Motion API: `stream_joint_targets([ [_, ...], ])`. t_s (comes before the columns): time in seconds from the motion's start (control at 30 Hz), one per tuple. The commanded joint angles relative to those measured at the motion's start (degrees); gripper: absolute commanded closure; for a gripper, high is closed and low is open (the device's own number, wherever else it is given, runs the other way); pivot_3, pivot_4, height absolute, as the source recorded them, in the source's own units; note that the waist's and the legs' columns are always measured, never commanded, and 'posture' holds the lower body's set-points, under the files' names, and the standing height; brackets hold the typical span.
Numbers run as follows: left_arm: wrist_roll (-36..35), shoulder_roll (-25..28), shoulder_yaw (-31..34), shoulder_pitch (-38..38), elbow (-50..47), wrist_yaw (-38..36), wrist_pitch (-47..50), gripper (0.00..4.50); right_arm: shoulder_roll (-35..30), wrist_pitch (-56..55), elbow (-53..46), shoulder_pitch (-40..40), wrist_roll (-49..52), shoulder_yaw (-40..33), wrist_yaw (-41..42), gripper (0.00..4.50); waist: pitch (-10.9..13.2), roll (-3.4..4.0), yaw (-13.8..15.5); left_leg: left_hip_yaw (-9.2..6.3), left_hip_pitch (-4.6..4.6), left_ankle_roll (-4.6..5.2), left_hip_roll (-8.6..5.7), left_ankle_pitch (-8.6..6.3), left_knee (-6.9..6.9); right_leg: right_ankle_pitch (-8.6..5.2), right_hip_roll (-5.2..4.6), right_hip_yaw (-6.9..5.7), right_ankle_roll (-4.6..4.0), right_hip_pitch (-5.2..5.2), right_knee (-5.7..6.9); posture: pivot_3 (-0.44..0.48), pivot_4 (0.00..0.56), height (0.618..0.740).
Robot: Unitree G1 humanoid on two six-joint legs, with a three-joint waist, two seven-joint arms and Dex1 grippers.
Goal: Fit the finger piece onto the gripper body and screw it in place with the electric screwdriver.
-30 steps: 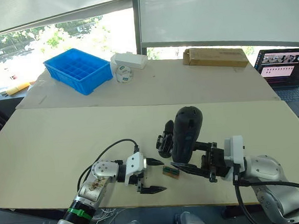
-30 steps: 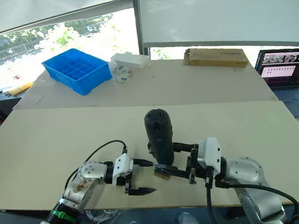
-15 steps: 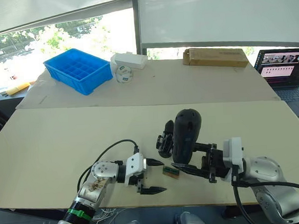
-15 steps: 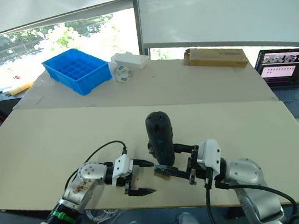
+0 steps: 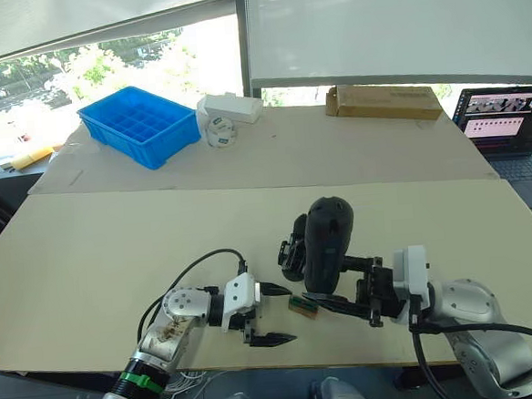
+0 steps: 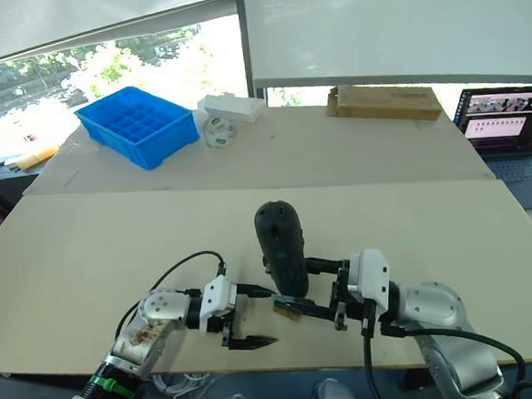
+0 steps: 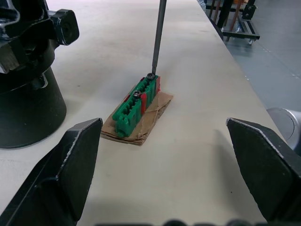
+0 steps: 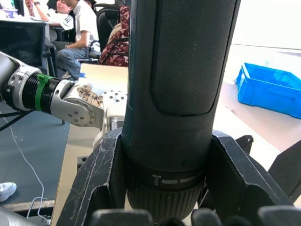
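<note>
The electric screwdriver point(image 5: 327, 245) stands nearly upright near the table's front edge, with my right gripper point(image 5: 334, 284) shut around its lower barrel point(image 8: 178, 94). Its thin metal bit point(image 7: 159, 33) rests on a screw head at the end of a small green block point(image 7: 138, 103) lying on a scrap of cardboard. My left gripper point(image 5: 290, 314) is open just left of that block, one finger on each side. The gripper body point(image 5: 293, 246), black with a round base point(image 7: 26, 108), stands just behind the screwdriver and is partly hidden by it. I cannot pick out the finger piece.
At the back of the table are a blue compartment bin point(image 5: 139, 124), a white box point(image 5: 232, 106) with a tape roll point(image 5: 217, 132), and a long cardboard box point(image 5: 382, 100). A laptop point(image 5: 507, 123) sits at the far right. The table's front edge runs close below both grippers.
The screwdriver's top has leaned slightly to the left and sunk a little. The left gripper and the green block have not moved.
</note>
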Motion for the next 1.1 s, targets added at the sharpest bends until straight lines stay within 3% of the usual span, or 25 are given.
stream_joint_targets([
  [0.03,0.4,0.4,-1.5,1.4,0.2,-0.4,0.9,0.0,-1.1,-1.6,-1.9,-0.9,0.7,-0.6,0.5,2.56,0.0,0.0,0.0,0.0,0.0,0.0,0.0,0.0,0.0,0.0,0.0,0.0,0.0,0.0,0.0,0.0,0.15,0.74],
  [0.63,0.4,-0.1,-1.7,1.5,0.1,0.0,1.1,0.0,-1.6,-0.1,-3.4,-3.1,4.5,-1.9,-1.0,2.56,0.0,0.0,0.0,0.0,0.0,0.0,0.0,0.0,0.0,0.0,-0.01,0.01,0.0,0.0,0.0,0.0,0.15,0.74],
  [1.1,0.5,-0.2,-1.7,1.6,0.9,0.0,0.7,0.0,-1.1,-1.8,-2.0,-2.2,2.1,1.4,-0.7,2.56,0.0,0.01,0.0,0.0,0.0,0.01,0.0,0.0,0.0,0.0,-0.02,0.0,0.0,0.01,0.0,0.0,0.15,0.74],
])
